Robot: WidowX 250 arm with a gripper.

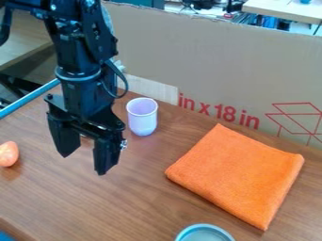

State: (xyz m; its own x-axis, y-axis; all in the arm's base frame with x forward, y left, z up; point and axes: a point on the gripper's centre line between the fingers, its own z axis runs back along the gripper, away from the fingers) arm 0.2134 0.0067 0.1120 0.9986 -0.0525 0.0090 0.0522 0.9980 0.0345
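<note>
Round dish (pixel 204 233) is cut off at bottom edge; gripper (pixel 83 164), jaws parted, is seen near pale cup (pixel 142 117).

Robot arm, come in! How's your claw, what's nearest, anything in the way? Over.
Gripper open above the table, nothing between its fingertips. Pale purple cup upright close by. Folded orange cloth farther off. Over.

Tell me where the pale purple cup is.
In the camera view, the cup stands upright just right of the gripper, in front of the cardboard.
</note>
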